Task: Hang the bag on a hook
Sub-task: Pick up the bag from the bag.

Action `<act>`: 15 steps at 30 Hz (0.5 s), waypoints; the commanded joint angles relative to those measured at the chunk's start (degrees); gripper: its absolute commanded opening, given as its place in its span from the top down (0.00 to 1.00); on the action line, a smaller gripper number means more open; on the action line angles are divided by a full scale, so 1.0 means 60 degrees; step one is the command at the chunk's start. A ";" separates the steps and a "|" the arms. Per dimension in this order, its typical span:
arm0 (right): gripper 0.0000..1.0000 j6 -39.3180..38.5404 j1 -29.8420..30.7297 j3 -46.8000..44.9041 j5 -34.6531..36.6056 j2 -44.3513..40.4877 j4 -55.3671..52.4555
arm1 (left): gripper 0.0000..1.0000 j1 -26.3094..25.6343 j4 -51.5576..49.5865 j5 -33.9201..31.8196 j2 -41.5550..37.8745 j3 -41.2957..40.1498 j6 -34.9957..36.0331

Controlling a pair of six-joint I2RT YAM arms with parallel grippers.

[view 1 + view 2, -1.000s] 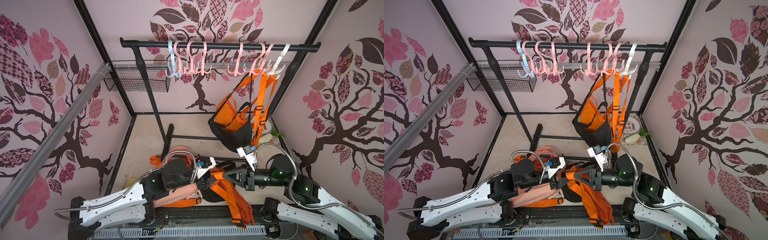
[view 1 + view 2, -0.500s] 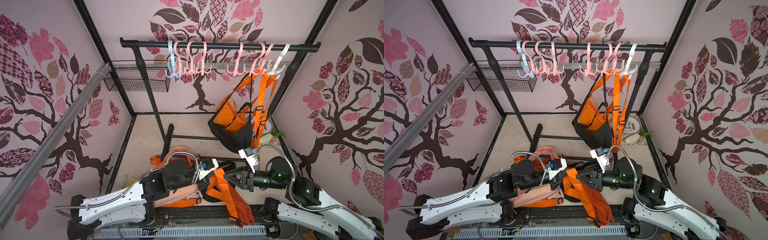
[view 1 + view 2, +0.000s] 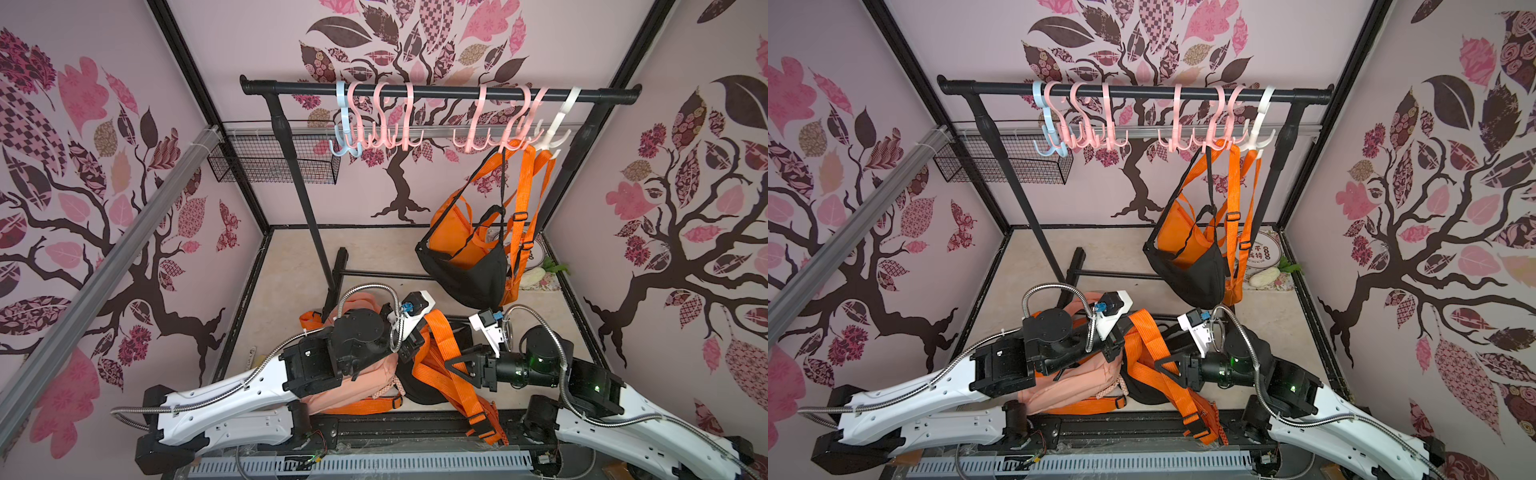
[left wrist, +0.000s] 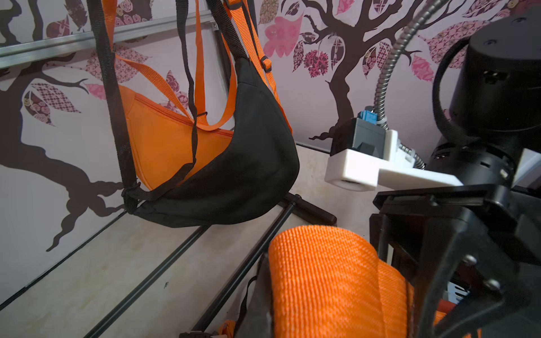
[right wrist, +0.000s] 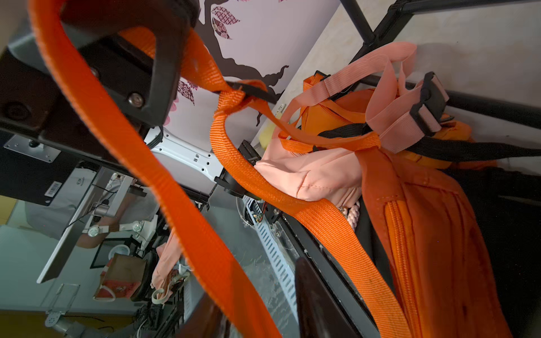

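Note:
An orange-and-black bag [image 3: 419,388] lies on the floor at the front, its wide orange strap [image 3: 442,353] raised between my arms. My left gripper [image 3: 415,343] [image 3: 1121,332] is shut on that strap [image 4: 322,278], which shows at the bottom middle of the left wrist view. My right gripper [image 3: 451,365] [image 5: 257,310] stands open, its dark fingers [image 5: 316,298] apart, and the strap [image 5: 164,181] runs loosely between them. Several hooks [image 3: 386,122] hang on the black rail [image 3: 440,89] high at the back, most of them bare.
Another orange-and-black bag [image 3: 461,266] hangs from a pink hook [image 3: 515,137] at the rail's right end, just behind my right arm. A peach backpack [image 3: 353,386] lies under my left arm. A wire basket [image 3: 274,162] is fixed at the back left. The rack's foot bars [image 3: 374,274] cross the floor.
My left gripper has shut on the orange strap. My right gripper has let the strap go and moved down, and the strap now hangs from the left gripper.

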 commanded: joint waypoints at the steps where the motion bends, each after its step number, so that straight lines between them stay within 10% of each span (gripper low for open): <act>1: 0.89 -0.0374 0.0048 0.0454 0.0351 0.0002 -0.0314 | 1.00 0.0009 -0.0255 -0.1040 0.0009 0.0763 -0.0074; 15: 1.00 -0.2333 0.0049 0.5358 0.4160 0.0619 -0.3368 | 1.00 0.1679 -0.2390 -0.1846 0.0580 0.3199 -0.0195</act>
